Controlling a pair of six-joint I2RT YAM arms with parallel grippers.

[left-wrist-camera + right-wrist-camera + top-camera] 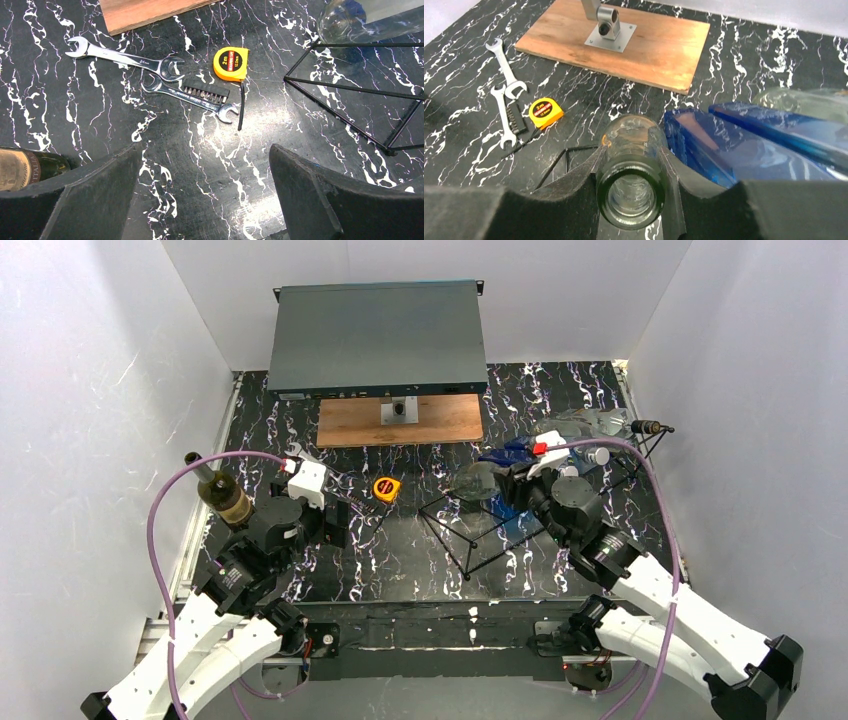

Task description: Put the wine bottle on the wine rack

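Right gripper (630, 156) is clamped on the neck of the wine bottle (631, 135), one finger on each side just behind the open mouth. The bottle is clear glass and looks empty. It lies close to level, its long axis running left to right: base to the left and a little far, mouth to the right at the gripper. Its base hangs over the far left end of the wine rack (345, 88); I cannot tell whether glass touches wire. Just right of it lie blue bottles (734, 145). Left of the rack are a yellow tape measure (231, 63) and two wrenches (125, 57). Well to the left, the left gripper (203, 155) stands wide open, with a dark gold-labelled bottle (20, 170) beside it.
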